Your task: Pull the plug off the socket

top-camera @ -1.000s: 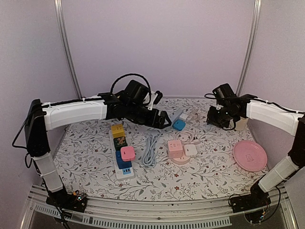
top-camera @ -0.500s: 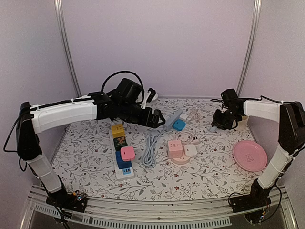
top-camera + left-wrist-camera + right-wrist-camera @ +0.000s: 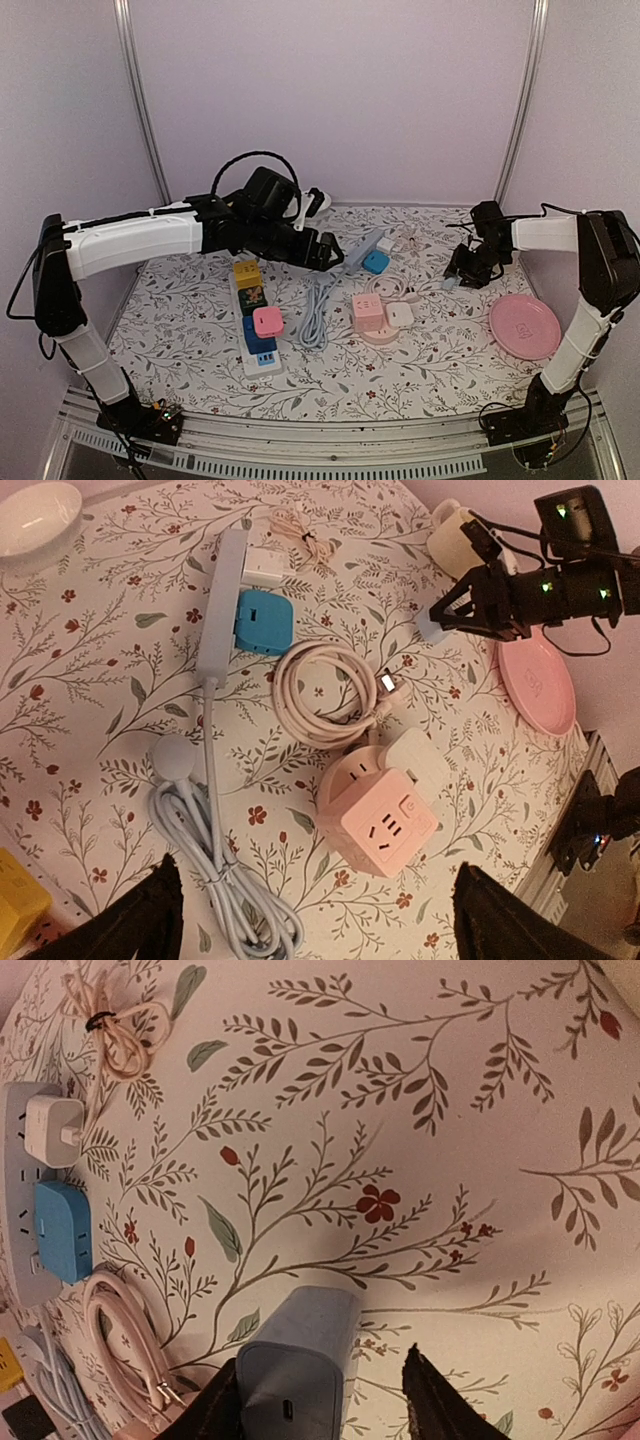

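Currently the right tool [image 3: 325, 1390] is low over the far right of the floral desk [image 3: 420, 370]. Its fingers are parted around a grey-blue plug [image 3: 300, 1360], and a gap shows between the plug and one finger, so the plug is loose rather than pinched. Whether the plug rests on the desk or sits just above it I cannot tell. It is well apart from the grey power strip [image 3: 222, 580], where a blue plug [image 3: 262, 620] and a white charger [image 3: 265, 565] sit plugged in side by side. The left tool [image 3: 318, 880] hangs spread wide with nothing in it, above a pink cube socket [image 3: 385, 825] and near a coiled cable [image 3: 325, 695]. A pink plate [image 3: 524, 325] lies near the right tool.
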`<state>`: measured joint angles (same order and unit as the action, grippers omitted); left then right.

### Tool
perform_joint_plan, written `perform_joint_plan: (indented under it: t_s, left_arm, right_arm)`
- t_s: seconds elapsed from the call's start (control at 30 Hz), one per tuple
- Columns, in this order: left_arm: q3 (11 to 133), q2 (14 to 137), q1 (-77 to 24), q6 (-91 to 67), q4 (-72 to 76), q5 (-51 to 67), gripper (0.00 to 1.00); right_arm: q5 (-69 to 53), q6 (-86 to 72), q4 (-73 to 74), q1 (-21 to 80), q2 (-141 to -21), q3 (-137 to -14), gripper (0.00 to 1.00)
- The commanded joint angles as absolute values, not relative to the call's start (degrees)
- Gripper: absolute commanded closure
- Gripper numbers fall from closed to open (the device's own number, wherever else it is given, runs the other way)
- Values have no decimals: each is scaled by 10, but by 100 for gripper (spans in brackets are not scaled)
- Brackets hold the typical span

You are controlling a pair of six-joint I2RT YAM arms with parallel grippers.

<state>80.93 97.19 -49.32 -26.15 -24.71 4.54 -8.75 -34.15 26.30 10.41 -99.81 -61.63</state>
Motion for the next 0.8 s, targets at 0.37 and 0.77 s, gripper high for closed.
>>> perform_joint_plan:
  t_s: [0.37,0.77]
  left_arm:
    - [810,984,-476,-245,-239,70,6]
    - [819,1027,-473,-222,-240,108,6]
  right_arm:
    - [-2,-339,363,99,-895,-652,14]
    - [-90,-366,346,139,-804,-606,14]
